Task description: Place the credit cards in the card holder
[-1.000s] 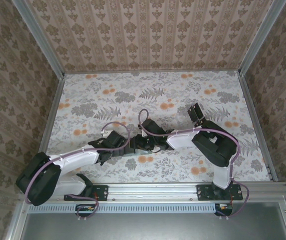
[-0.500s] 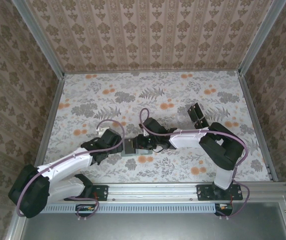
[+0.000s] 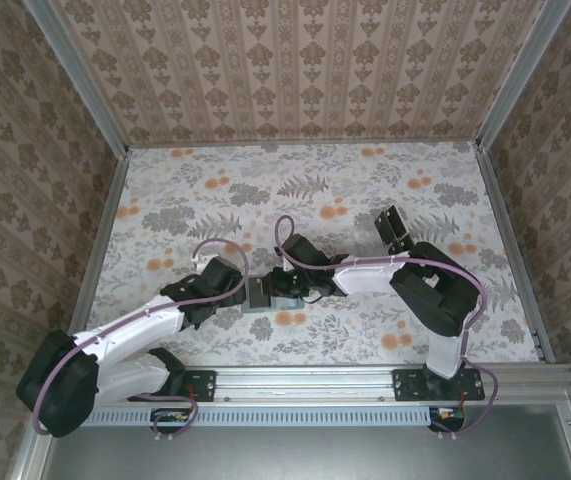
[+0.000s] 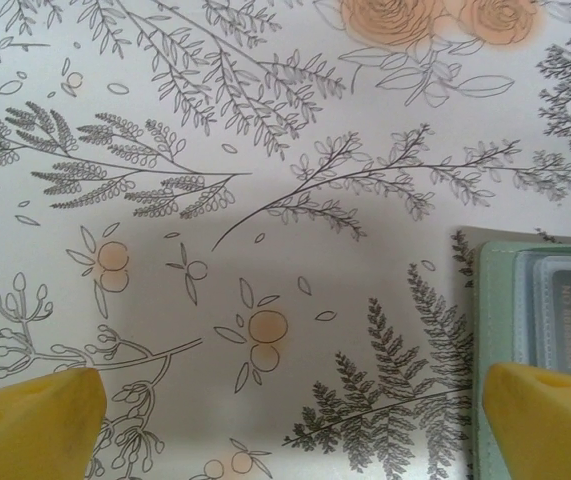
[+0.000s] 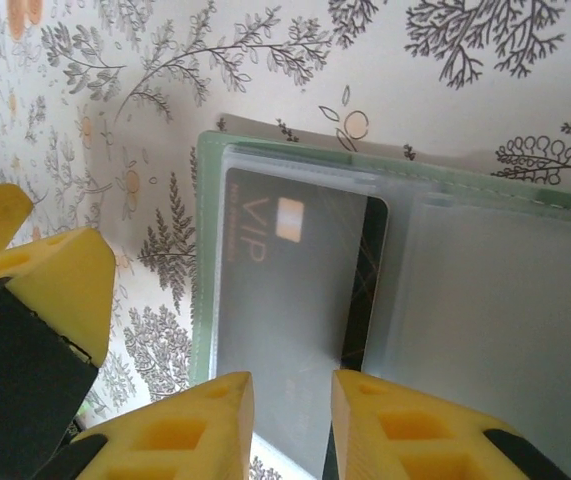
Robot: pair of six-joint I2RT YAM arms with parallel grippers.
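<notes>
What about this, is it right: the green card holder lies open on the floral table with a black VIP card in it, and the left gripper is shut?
Not quite: the left gripper is open, its fingers wide apart, as the left wrist view shows. The card holder does lie open on the table with the black VIP card in it.

We see white shells and black joints on the left arm (image 3: 140,322) and the right arm (image 3: 370,272). A mauve cable (image 3: 220,242) loops along each, and black bases (image 3: 187,382) carry them. The jaws are yellow moulded plastic with square recesses in the tips.
</notes>
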